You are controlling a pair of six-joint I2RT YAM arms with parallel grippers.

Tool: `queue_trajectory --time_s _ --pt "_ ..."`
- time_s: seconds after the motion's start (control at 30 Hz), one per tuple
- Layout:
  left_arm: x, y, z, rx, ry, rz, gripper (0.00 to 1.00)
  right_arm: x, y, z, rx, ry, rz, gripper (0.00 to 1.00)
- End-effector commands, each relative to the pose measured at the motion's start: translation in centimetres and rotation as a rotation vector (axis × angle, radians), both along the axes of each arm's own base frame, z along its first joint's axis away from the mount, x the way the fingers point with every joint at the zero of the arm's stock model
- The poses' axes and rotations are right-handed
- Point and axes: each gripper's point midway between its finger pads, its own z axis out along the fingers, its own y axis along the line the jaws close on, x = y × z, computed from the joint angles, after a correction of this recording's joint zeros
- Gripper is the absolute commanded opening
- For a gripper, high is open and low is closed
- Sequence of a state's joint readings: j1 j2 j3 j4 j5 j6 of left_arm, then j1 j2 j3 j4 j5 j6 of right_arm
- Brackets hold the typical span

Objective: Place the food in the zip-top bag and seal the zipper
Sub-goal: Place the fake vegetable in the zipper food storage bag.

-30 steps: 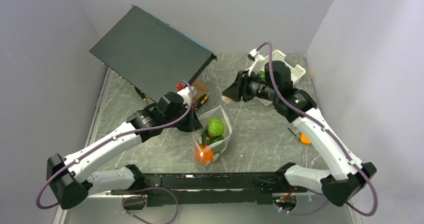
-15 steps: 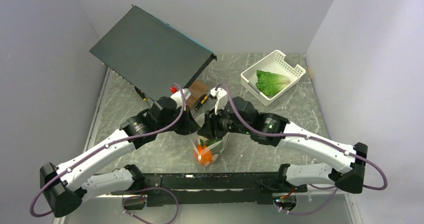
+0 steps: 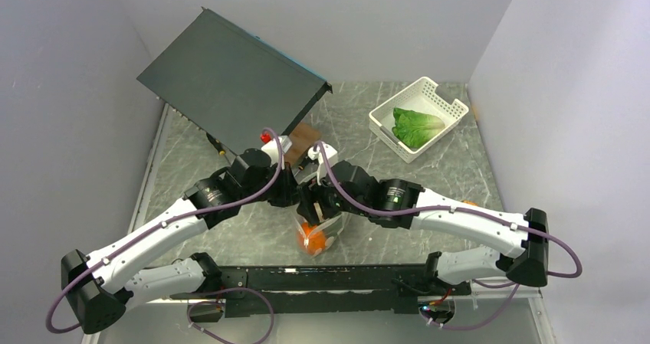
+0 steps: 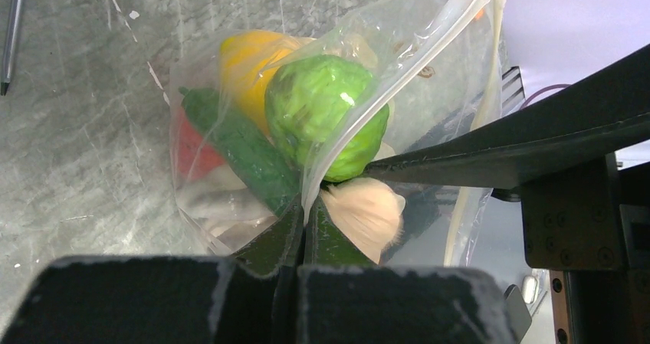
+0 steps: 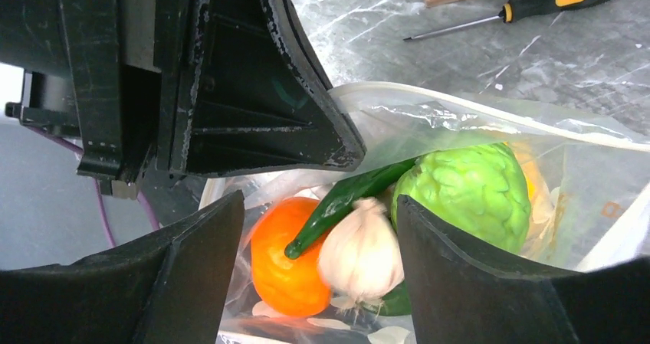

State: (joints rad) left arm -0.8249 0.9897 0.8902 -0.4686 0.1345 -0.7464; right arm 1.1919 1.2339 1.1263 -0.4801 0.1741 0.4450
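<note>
My left claw [image 4: 304,225] is clamped tight. Its two fingers are pressed together on the near lip of the zip-top bag [image 4: 452,106] and hold that side of the mouth up. My right claw [image 5: 318,206] is spread wide and grips nothing, with one finger on each side of the open mouth as it looks down at a slant on the load. In the left wrist view one of its fingers shows as a dark wedge reaching in beside the green fruit. I cannot tell whether it touches the plastic.

Inside the bag I see a round green fruit [image 4: 322,106], a yellow fruit [image 4: 245,53], a long dark green pepper [image 4: 238,141], a red piece [image 4: 192,149], a pale garlic bulb [image 5: 360,256] and an orange [image 5: 283,256]. They are all heaped together and touching. The bag stands on the grey table [image 3: 360,122] between my two arms.

I judge the loading to be mostly done. A lettuce leaf [image 3: 418,126] lies in the white basket [image 3: 452,108] at the far right, well apart from the bag. If it counts as food, it has yet to go in. A speck of orange shows beside my right forearm, too hidden for me to name.

The zipper [image 4: 414,57] gapes open along the whole mouth, and no part of it that I can see is pressed shut. The sealing is all left to do. The heap rides high toward the mouth, so I expect it will need settling lower before the strip can meet.
</note>
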Motion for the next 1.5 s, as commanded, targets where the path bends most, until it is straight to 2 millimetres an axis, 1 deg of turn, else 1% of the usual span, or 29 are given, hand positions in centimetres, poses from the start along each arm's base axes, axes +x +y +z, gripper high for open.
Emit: queue_trajectory --time_s 0.0,0.03,0.13,0.2,0.23,0.27,0.3,0.37,0.4,0.47,0.5,0.57,0.6,0.63,0.67,0.7,0.77,0.87,0.9,1.0,1.07,1.13,1.2,1.23,1.27,1.3,1.37,1.43,1.47 --pt "0.3 -0.4 2.3 -0.059 -0.04 0.003 0.0 -1.0 -0.6 3.2 0.044 -0.057 0.061 0.75" --pt "0.3 -0.4 2.3 -0.058 -0.038 0.003 0.0 -1.6 -0.6 3.9 0.059 -0.064 0.089 0.76" --pt "0.3 0.1 2.2 -0.037 -0.032 0.018 0.0 -4.8 -0.2 5.9 0.098 -0.106 0.2 0.78" --pt "0.3 0.4 2.0 -0.032 -0.035 0.031 0.0 -6.3 -0.1 5.7 0.089 -0.15 0.216 0.81" --pt "0.3 0.5 1.9 -0.033 -0.033 0.039 0.0 -6.6 -0.1 5.2 0.079 -0.174 0.192 0.84" --pt "0.2 0.6 1.8 -0.035 -0.031 0.04 0.0 -6.6 -0.2 4.5 0.069 -0.202 0.149 0.89" --pt "0.2 0.5 1.7 -0.036 -0.026 0.042 0.0 -6.3 -0.5 3.9 0.063 -0.219 0.08 0.9" --pt "0.3 0.5 1.4 -0.036 -0.022 0.049 0.0 -5.1 -1.6 2.9 0.061 -0.239 -0.112 0.92" --pt "0.4 0.5 1.5 -0.039 -0.023 0.053 0.0 -5.2 -1.6 2.8 0.081 -0.249 -0.144 0.92" --pt "0.7 0.4 1.7 -0.048 -0.029 0.066 0.0 -5.7 -1.2 3.6 0.132 -0.294 -0.186 0.93" --pt "0.9 0.3 1.9 -0.055 -0.032 0.074 0.0 -6.7 -0.9 4.0 0.138 -0.326 -0.172 0.93" --pt "1.1 0.3 2.2 -0.059 -0.037 0.085 0.0 -7.5 -0.6 4.2 0.115 -0.385 -0.196 0.93" --pt "1.3 0.3 2.4 -0.061 -0.038 0.093 0.0 -7.7 -0.7 4.0 0.091 -0.402 -0.233 0.93" --pt "1.4 0.4 2.6 -0.066 -0.039 0.107 0.0 -7.7 -1.3 4.1 0.078 -0.414 -0.287 0.93" --pt "1.5 0.4 2.7 -0.073 -0.039 0.122 0.0 -7.7 -1.6 4.1 0.068 -0.418 -0.343 0.92" --pt "1.7 0.4 2.9 -0.09 -0.044 0.134 0.0 -7.9 -1.9 3.6 0.039 -0.447 -0.381 0.89" --pt "1.9 0.5 3.1 -0.116 -0.042 0.158 0.0 -8.2 -2.2 3.9 0.029 -0.493 -0.43 0.84" --pt "1.9 0.2 3.3 -0.152 -0.033 0.168 0.0 -8.5 -1.7 3.5 -0.015 -0.504 -0.452 0.81" --pt "1.9 0.0 3.3 -0.165 -0.028 0.17 0.0 -8.4 -2.2 3.2 -0.049 -0.521 -0.459 0.8" --pt "1.8 -0.5 3.7 -0.207 -0.024 0.163 0.0 -8.3 -2.4 2.9 -0.05 -0.516 -0.509 0.76" --pt "1.8 -0.6 3.7 -0.214 -0.019 0.16 0.0 -8.5 -2.0 2.4 -0.067 -0.518 -0.505 0.7" --pt "1.8 -0.6 3.6 -0.211 -0.015 0.16 0.0 -8.6 -1.5 2.0 -0.083 -0.518 -0.496 0.68" --pt "1.7 -0.6 3.7 -0.215 -0.016 0.159 0.0 -8.4 -0.9 1.6 -0.125 -0.522 -0.473 0.63" --pt "1.7 -0.5 3.8 -0.216 -0.019 0.162 0.0 -8.2 -0.5 1.4 -0.136 -0.513 -0.463 0.57" --pt "1.6 -0.4 3.7 -0.212 -0.018 0.162 0.0 -8.0 -0.4 1.2 -0.15 -0.506 -0.451 0.48" --pt "1.6 -0.3 3.7 -0.209 -0.018 0.162 0.0 -7.7 -0.2 1.0 -0.151 -0.487 -0.444 0.42" --pt "1.5 0.0 3.6 -0.195 -0.02 0.166 0.0 -7.0 -0.2 1.1 -0.139 -0.442 -0.403 0.3" --pt "1.4 0.3 3.5 -0.172 -0.025 0.164 0.0 -6.8 0.7 1.0 -0.105 -0.383 -0.286 0.13" --pt "1.4 0.5 3.6 -0.162 -0.03 0.16 0.0 -7.1 1.5 1.1 -0.052 -0.339 -0.195 0.05"
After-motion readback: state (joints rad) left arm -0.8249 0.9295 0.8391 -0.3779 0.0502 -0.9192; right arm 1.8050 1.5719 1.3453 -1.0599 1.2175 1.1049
